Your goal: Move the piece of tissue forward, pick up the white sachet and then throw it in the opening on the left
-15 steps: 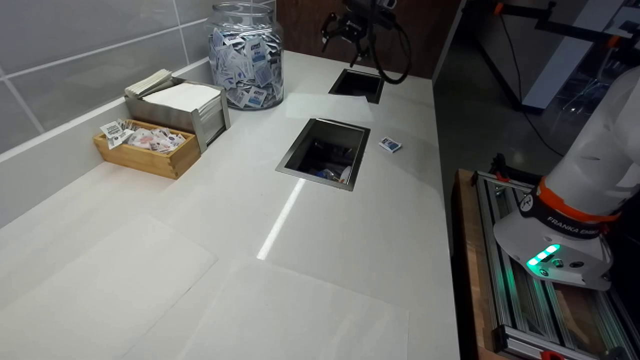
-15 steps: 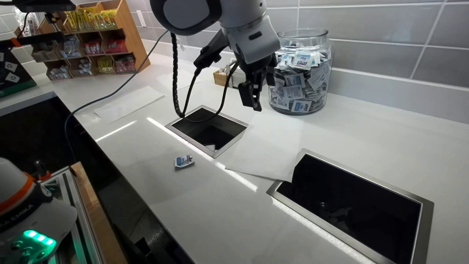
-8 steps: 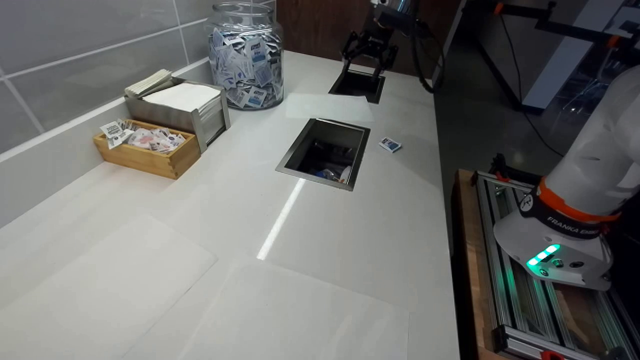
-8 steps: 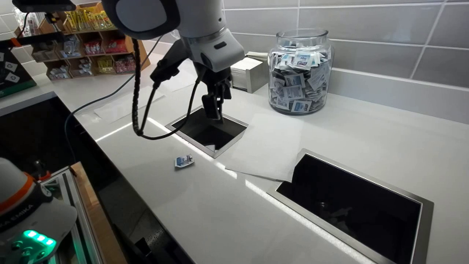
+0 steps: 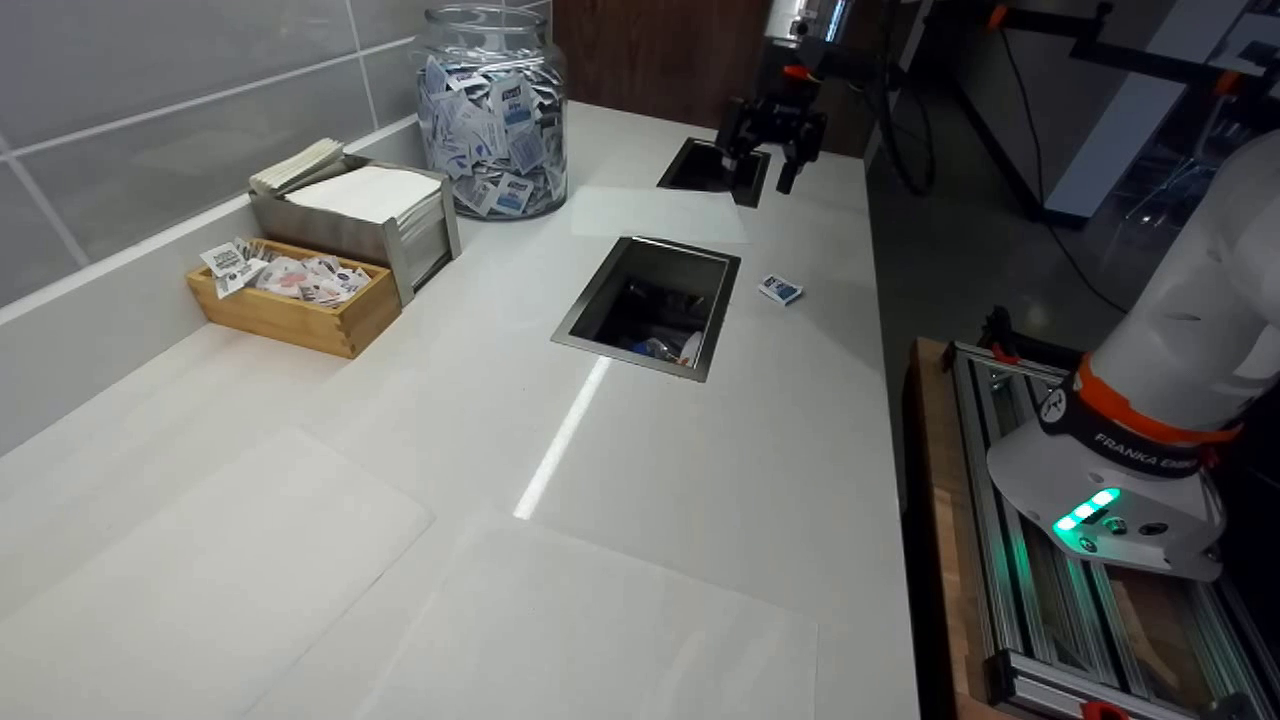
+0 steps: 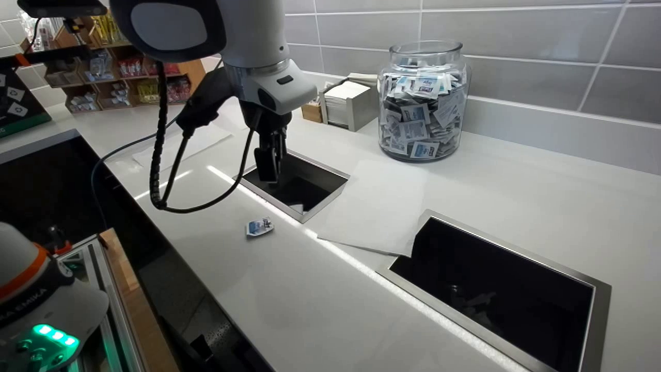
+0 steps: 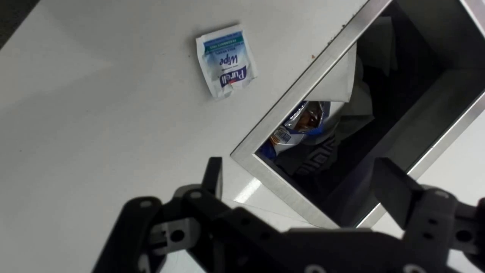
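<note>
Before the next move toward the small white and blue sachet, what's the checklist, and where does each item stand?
1. Black two-finger gripper open, holding nothing: ok.
2. White and blue Purell sachet lying uncovered on the white counter: ok.
3. Gripper aligned with the sachet: not ok; sachet outside the finger gap in the wrist view.
4. Metal-rimmed rectangular opening nearest the sachet uncovered: ok.
5. Thin white tissue clear of the other metal-rimmed opening: not ok; a corner overlaps its rim.
6. Tissue far enough forward: cannot tell.

Napkins (image 5: 368, 192) and a packet rack (image 6: 195, 73) suggest a canteen counter (image 5: 770, 440).
</note>
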Robot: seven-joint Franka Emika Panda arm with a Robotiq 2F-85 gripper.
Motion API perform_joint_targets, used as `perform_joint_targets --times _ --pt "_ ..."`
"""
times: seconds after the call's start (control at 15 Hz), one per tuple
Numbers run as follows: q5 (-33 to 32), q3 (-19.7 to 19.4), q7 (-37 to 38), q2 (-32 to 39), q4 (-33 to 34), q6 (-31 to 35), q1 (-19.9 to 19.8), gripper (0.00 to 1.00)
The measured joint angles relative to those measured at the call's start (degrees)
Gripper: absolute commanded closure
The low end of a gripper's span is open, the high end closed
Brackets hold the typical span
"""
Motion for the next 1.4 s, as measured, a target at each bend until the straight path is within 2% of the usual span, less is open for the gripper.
perform_joint_targets --times 0.27,0.67,1.4 --pt "-0.4 0.0 -0.1 0.1 0.1 0.0 0.0 0.0" --pt "-5.8 1.2 -0.1 1.1 -1.8 0.0 0.2 0.0" --pt "-5.9 1.2 -4.2 3.3 -6.0 0.4 1.2 0.0"
